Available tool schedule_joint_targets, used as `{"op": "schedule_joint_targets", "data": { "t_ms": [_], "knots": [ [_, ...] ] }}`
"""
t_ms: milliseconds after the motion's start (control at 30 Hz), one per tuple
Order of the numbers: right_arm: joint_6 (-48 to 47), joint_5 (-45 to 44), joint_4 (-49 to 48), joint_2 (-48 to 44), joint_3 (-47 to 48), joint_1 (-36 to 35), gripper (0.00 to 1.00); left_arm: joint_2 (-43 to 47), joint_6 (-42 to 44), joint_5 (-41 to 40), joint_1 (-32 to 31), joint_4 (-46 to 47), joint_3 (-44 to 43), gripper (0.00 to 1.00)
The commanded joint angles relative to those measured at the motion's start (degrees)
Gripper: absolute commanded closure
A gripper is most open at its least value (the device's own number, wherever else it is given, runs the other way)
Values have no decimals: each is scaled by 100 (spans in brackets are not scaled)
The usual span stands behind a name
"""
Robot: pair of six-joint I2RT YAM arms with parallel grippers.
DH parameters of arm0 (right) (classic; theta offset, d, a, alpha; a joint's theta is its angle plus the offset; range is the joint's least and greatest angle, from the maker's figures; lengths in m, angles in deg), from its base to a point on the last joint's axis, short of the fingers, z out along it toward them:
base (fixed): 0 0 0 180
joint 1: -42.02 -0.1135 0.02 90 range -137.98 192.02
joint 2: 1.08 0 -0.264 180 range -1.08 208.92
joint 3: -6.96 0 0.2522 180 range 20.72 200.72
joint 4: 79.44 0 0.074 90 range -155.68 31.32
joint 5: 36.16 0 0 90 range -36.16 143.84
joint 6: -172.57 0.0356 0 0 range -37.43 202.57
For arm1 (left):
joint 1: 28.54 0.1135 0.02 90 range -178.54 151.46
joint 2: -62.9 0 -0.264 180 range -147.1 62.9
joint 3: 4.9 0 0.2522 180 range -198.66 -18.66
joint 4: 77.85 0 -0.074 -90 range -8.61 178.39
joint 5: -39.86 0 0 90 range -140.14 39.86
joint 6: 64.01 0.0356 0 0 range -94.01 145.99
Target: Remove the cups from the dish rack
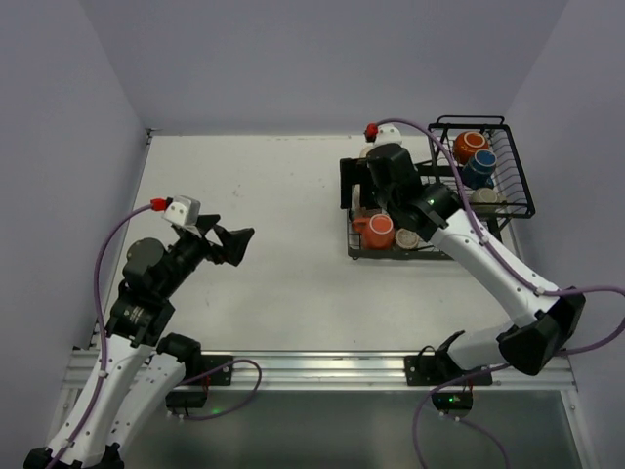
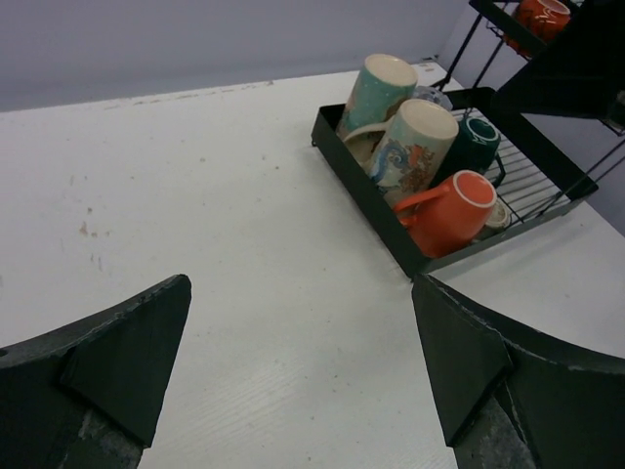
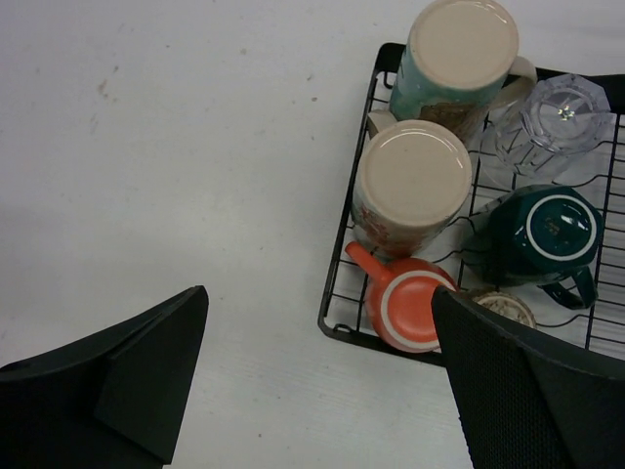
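We hold our right end effector (image 3: 322,386) spread above the dish rack (image 3: 330,328), probably to straddle the orange-red mug (image 3: 408,311); our left end effector (image 2: 303,362) is likewise spread.

Tallying nine: two patterned cream mugs (image 3: 459,49) (image 3: 412,181), two orange-red cups (image 3: 410,311) (image 1: 471,147), one dark teal (image 3: 545,233), one blue (image 1: 479,168), two beige (image 1: 406,238) (image 1: 485,195), one clear glass (image 3: 562,117). One black dish rack (image 2: 361,191), up at two o'clock. Two grippers (image 2: 301,283) (image 3: 320,295).
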Motion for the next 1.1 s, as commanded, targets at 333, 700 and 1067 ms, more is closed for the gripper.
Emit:
{"op": "schedule_joint_targets", "data": {
  "t_ms": [333, 700, 1067],
  "knots": [
    [67, -341, -365, 1347, 254, 784, 1, -118, -269, -580, -44, -159, -21, 0],
    [-65, 81, -647, 1821, 210, 1004, 1, -276, -251, -527, -44, -159, -30, 0],
    [-162, 230, -805, 2261, 403, 1206, 1, -399, -233, -466, -26, -159, -48, 0]
  ]
}}
